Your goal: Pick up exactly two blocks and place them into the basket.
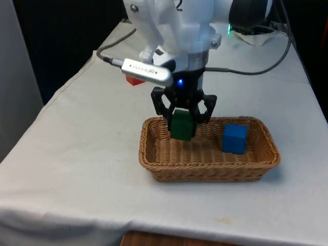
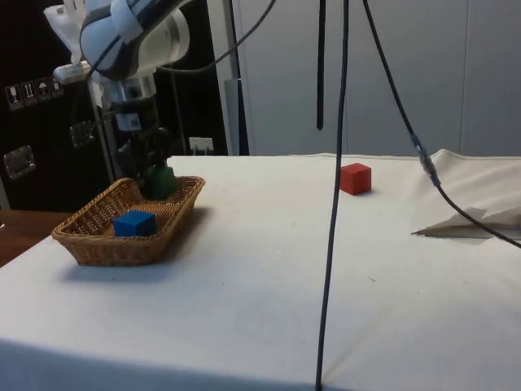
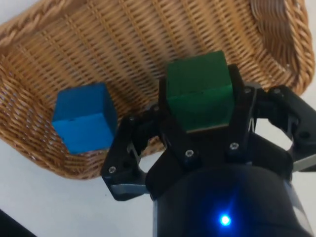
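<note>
Your black two-finger pincer (image 1: 182, 119) clamps the green wooden cube (image 1: 181, 124) over the woven wicker basket (image 1: 154, 159); blue wooden cube (image 1: 234, 138) inside.

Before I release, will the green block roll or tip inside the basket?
Probably not: the green block is a flat-faced cube, so it should settle flat. It looks rigid, keeping shape in the end effector. The basket walls should contain any slide.

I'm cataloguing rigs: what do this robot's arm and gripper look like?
The arm is glossy white with rounded, bulbous joint shells. The gripper is black, with two angular fingers fastened by small screws. Dark cables trail behind it over the cloth.
</note>
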Robot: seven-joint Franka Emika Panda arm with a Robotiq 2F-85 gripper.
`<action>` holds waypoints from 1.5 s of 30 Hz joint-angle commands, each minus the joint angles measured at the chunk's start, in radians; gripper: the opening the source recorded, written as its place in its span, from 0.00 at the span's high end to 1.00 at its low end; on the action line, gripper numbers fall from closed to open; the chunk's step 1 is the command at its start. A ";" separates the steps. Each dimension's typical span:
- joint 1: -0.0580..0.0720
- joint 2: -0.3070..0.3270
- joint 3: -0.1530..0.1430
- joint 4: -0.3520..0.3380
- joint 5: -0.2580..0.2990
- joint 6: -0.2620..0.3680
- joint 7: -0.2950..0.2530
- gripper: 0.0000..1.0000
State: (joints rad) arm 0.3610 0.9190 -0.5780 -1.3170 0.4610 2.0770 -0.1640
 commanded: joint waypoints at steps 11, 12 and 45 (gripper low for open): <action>-0.002 0.036 0.010 0.016 0.059 0.015 0.017 0.96; -0.002 0.036 0.011 0.016 0.059 0.016 0.019 0.90; 0.025 -0.115 -0.004 -0.077 0.009 -0.043 0.029 0.00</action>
State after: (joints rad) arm 0.3730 0.8270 -0.5740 -1.3650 0.4740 2.0280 -0.1350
